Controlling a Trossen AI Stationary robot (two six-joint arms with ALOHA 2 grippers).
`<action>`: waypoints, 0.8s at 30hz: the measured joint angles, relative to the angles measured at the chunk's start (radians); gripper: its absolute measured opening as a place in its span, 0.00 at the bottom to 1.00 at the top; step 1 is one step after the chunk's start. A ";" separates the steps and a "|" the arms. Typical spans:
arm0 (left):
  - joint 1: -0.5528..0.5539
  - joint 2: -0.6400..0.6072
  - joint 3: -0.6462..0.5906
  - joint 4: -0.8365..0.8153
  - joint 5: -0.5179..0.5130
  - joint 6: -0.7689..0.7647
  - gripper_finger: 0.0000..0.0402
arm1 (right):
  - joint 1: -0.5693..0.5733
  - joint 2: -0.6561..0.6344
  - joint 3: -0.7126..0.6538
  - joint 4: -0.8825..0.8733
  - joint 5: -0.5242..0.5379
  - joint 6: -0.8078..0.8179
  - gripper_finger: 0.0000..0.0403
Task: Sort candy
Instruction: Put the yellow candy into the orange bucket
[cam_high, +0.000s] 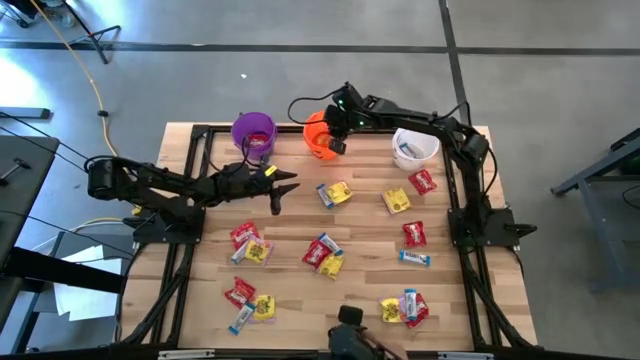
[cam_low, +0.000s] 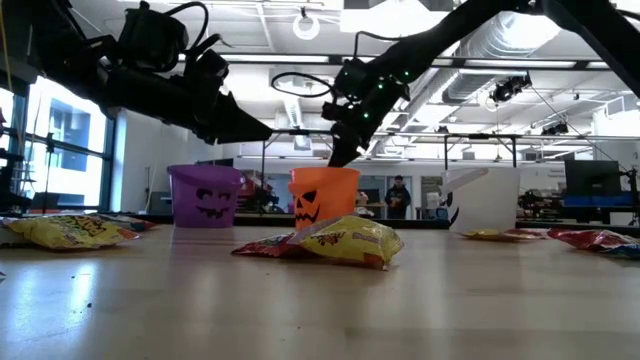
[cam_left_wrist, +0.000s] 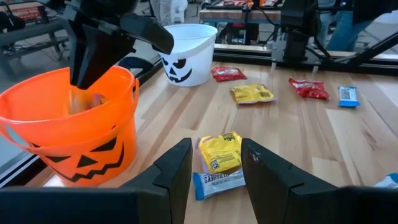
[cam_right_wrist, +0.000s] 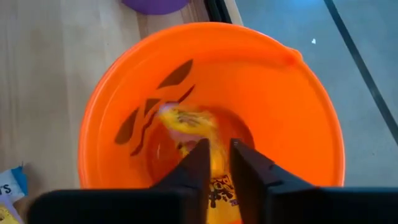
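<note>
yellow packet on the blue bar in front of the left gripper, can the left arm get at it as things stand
Probably yes: the left gripper is open, pointing at the yellow packet on the blue-and-white bar, with nothing between them; the orange bucket stands off to one side.

Bright overhead light, motion-blurred falling candy (cam_right_wrist: 186, 121)

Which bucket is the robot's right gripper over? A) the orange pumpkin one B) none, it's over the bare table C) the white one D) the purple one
A: the right gripper hangs over the orange bucket, and its wrist view looks straight down into the bucket, where a yellow candy shows past the fingers.
</note>
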 joint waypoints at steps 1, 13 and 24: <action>0.000 0.000 0.000 0.000 0.000 -0.007 0.31 | 0.002 0.000 0.000 -0.001 0.003 0.000 0.20; 0.000 0.000 0.000 0.000 -0.001 -0.017 0.31 | 0.020 -0.155 0.000 -0.060 0.072 -0.018 0.31; 0.000 0.000 0.000 -0.001 -0.009 -0.020 0.31 | 0.034 -0.357 -0.396 0.238 -0.008 0.072 0.03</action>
